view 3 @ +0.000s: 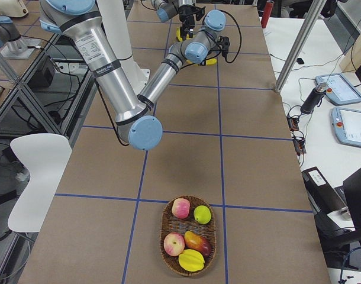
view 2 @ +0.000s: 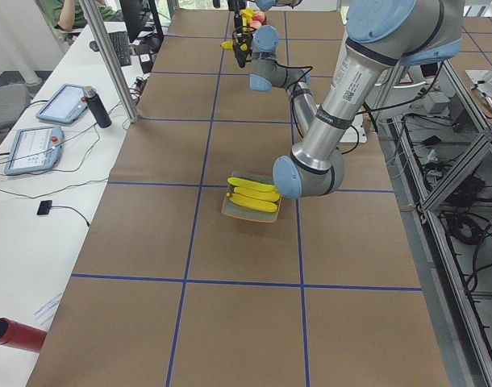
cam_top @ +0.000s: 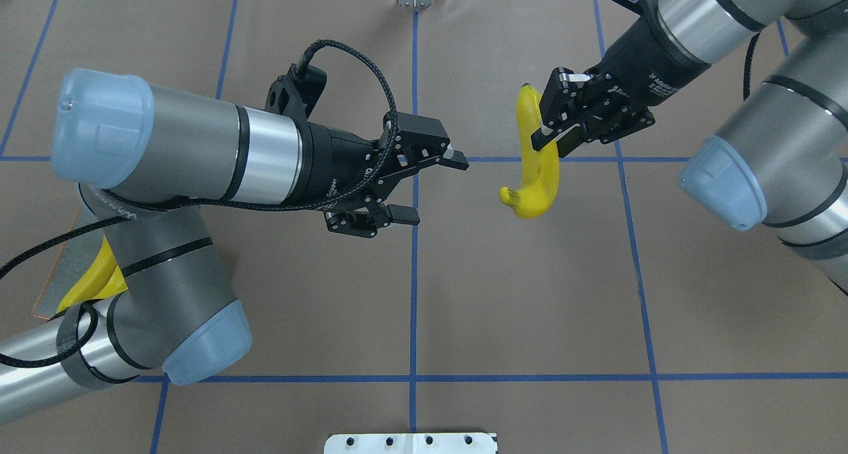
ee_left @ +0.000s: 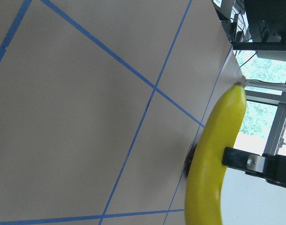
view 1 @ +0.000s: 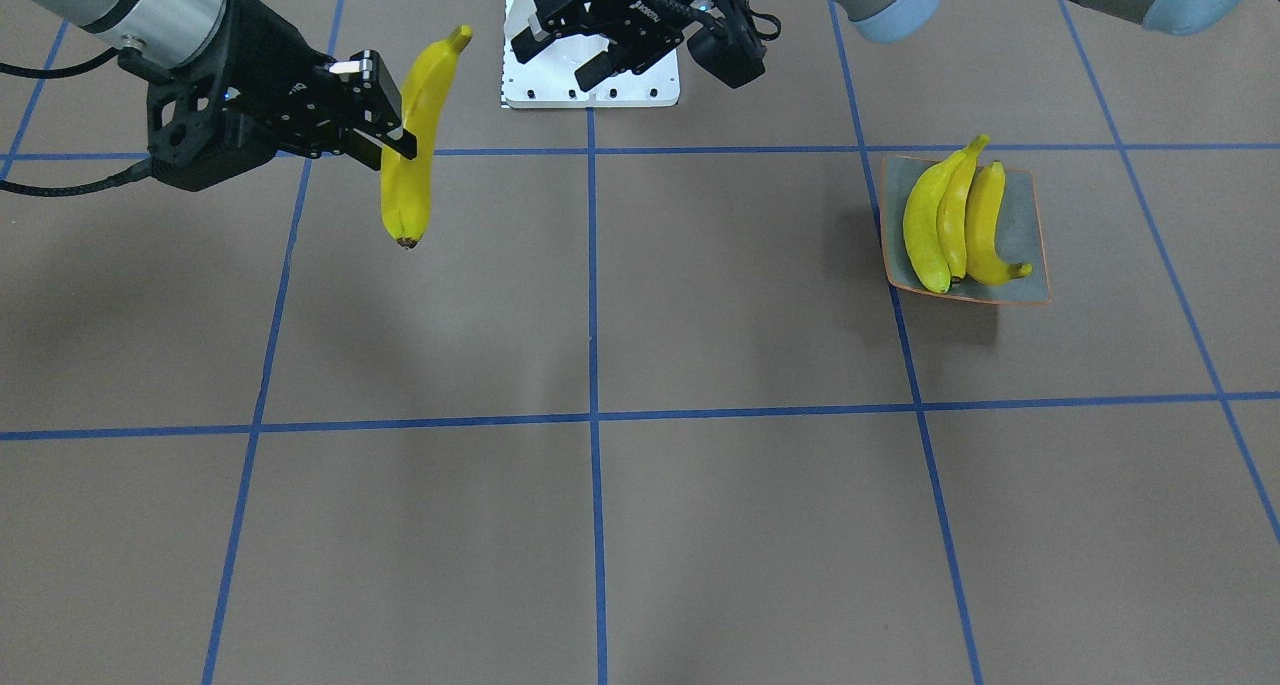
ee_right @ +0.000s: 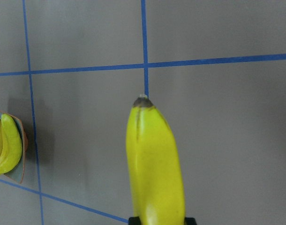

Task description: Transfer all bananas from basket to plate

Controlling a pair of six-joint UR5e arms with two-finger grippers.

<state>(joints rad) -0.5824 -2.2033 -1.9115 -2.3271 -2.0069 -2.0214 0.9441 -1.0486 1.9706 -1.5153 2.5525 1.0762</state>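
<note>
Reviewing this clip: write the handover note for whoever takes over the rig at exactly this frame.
Right gripper: shut on the fourth banana, holding it in the air.
Left gripper: open and empty, facing that banana but apart from it.
Plate: three bananas lie side by side on it.
Basket: only other fruit visible, no banana.
Done: three bananas placed, fourth out of the basket.
Left: get the held banana onto the plate, probably by hand-over to the left arm.

Brown table (view 1: 750,295) gridded in blue tape (view 1: 593,315); white chair (view 3: 41,171) alongside.
</note>
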